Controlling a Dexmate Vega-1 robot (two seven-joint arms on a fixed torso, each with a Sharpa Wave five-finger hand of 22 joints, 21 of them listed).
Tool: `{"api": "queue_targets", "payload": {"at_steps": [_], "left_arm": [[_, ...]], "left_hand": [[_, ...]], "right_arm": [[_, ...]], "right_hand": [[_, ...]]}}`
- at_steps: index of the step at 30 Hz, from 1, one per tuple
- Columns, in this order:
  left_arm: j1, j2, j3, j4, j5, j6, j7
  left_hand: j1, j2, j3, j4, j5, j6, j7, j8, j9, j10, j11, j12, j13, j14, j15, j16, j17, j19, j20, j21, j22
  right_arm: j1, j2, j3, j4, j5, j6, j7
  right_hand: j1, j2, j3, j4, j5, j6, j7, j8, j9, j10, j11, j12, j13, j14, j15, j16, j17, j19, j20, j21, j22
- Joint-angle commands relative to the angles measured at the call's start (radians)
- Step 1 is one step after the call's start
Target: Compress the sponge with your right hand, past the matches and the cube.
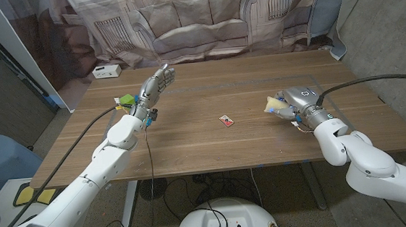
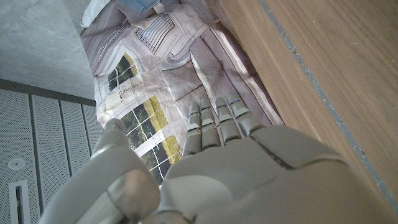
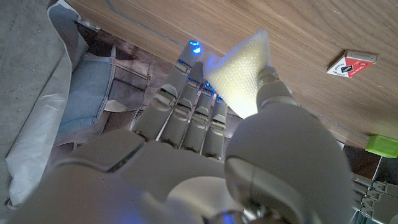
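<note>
Three hazards noted at this inspection, with present condition recorded first.

- Condition: the right hand (image 1: 294,103) grips the sponge (image 1: 273,106) over the right part of the table (image 1: 263,145). The right wrist view shows the pale yellow sponge (image 3: 244,71) pinched between the thumb and the curled fingers (image 3: 186,112), one corner sticking out past them.
- Condition: the left hand (image 1: 153,85) is raised over the table's left part, fingers extended and close together, holding nothing.
- Hazard one: the grip sits on one end of the sponge. A harder squeeze could, in my judgement, pop the free corner out sideways and drop the sponge on the table.
- Hazard two: the matches (image 1: 226,120) lie near the table's middle, well apart from the right hand. A low sweep of that arm towards the centre would likely knock them.
- Hazard three: the cube (image 1: 124,101) sits near the left edge, just beside the left arm. Any shift of that arm could push it off; how near the edge it stands cannot be told.
- How far the sponge is already compressed cannot be told.
</note>
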Motion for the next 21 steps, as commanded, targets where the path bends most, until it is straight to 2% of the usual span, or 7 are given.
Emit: {"api": "queue_targets", "payload": {"at_steps": [1, 6, 8, 9, 11, 16, 21], "left_arm": [[-0.005, -0.004, 0.003, 0.009, 0.001, -0.003, -0.002], [-0.009, -0.007, 0.004, 0.014, -0.001, -0.002, -0.004], [-0.01, -0.008, 0.005, 0.016, 0.0, -0.002, -0.004], [-0.011, -0.008, 0.006, 0.016, 0.0, -0.002, -0.005], [-0.012, -0.008, 0.006, 0.018, 0.0, -0.002, -0.005], [-0.016, -0.01, 0.007, 0.022, 0.0, -0.002, -0.005], [-0.021, -0.01, 0.007, 0.025, -0.001, -0.001, -0.009]], "left_hand": [[0.007, 0.0, 0.008, 0.003, 0.0, 0.005, 0.002, -0.003, 0.002, 0.006, -0.001, -0.002, 0.003, 0.007, 0.0, 0.0, 0.006, 0.007, 0.002, -0.003, 0.005], [0.008, -0.001, 0.009, 0.003, 0.0, 0.005, 0.002, -0.003, 0.002, 0.008, 0.0, -0.002, 0.003, 0.006, 0.001, 0.0, 0.006, 0.007, 0.002, -0.003, 0.005], [0.008, 0.0, 0.009, 0.003, 0.0, 0.005, 0.002, -0.003, 0.002, 0.007, -0.001, -0.002, 0.003, 0.006, 0.001, 0.0, 0.006, 0.007, 0.002, -0.003, 0.005], [0.008, 0.0, 0.009, 0.003, 0.0, 0.005, 0.002, -0.003, 0.002, 0.007, 0.002, -0.002, 0.003, 0.007, 0.001, 0.0, 0.006, 0.007, 0.003, -0.003, 0.005], [0.008, 0.0, 0.009, 0.003, 0.0, 0.004, 0.002, -0.003, 0.002, 0.007, 0.002, -0.002, 0.003, 0.007, 0.001, 0.0, 0.006, 0.007, 0.003, -0.003, 0.005], [0.008, 0.0, 0.009, 0.003, 0.0, 0.005, 0.002, -0.003, 0.002, 0.006, 0.003, -0.002, 0.003, 0.007, 0.001, 0.0, 0.006, 0.007, 0.003, -0.003, 0.005], [0.008, 0.0, 0.009, 0.003, 0.0, 0.006, 0.001, -0.003, 0.002, 0.008, -0.003, -0.002, 0.003, 0.006, 0.0, 0.0, 0.006, 0.007, 0.003, -0.003, 0.005]], "right_arm": [[-0.036, 0.01, 0.032, -0.002, 0.007, 0.037, -0.088], [-0.042, 0.018, 0.043, 0.003, 0.015, 0.055, -0.107], [-0.05, 0.025, 0.056, 0.009, 0.033, 0.077, -0.129], [-0.055, 0.028, 0.063, 0.012, 0.043, 0.089, -0.141], [-0.06, 0.029, 0.072, 0.016, 0.053, 0.104, -0.151], [-0.073, 0.046, 0.086, 0.034, 0.063, 0.14, -0.202], [-0.074, 0.051, 0.091, 0.04, 0.064, 0.155, -0.21]], "right_hand": [[0.006, 0.002, 0.0, 0.0, -0.001, 0.011, 0.003, -0.002, 0.004, 0.001, 0.001, -0.006, 0.003, -0.007, -0.055, -0.005, 0.007, -0.008, 0.003, -0.007, 0.005], [0.008, 0.003, -0.001, -0.001, -0.001, 0.016, -0.001, -0.003, 0.004, 0.012, -0.001, -0.005, 0.004, 0.005, -0.061, 0.0, 0.011, -0.004, 0.003, -0.006, 0.005], [0.016, 0.008, 0.002, -0.003, 0.0, 0.046, 0.002, 0.003, 0.004, 0.043, -0.003, 0.001, 0.004, 0.05, -0.067, 0.014, 0.011, 0.029, -0.007, 0.005, 0.006], [0.018, 0.01, 0.004, -0.003, -0.001, 0.06, 0.004, 0.005, 0.004, 0.061, 0.018, 0.004, 0.003, 0.076, -0.066, 0.02, 0.009, 0.047, -0.008, 0.012, 0.007], [0.026, 0.018, 0.01, -0.004, 0.0, 0.083, 0.013, 0.009, 0.003, 0.085, 0.004, 0.006, 0.003, 0.106, -0.065, 0.025, 0.007, 0.067, -0.011, 0.019, 0.008], [0.052, 0.038, 0.023, -0.011, 0.0, 0.111, 0.024, 0.01, 0.002, 0.111, 0.021, 0.005, 0.002, 0.156, -0.073, 0.041, 0.012, 0.106, -0.014, 0.035, 0.01], [0.088, 0.063, 0.042, -0.02, 0.0, 0.129, 0.023, 0.009, 0.002, 0.129, 0.016, 0.003, 0.001, 0.184, -0.084, 0.052, 0.02, 0.122, -0.02, 0.043, 0.011]]}}
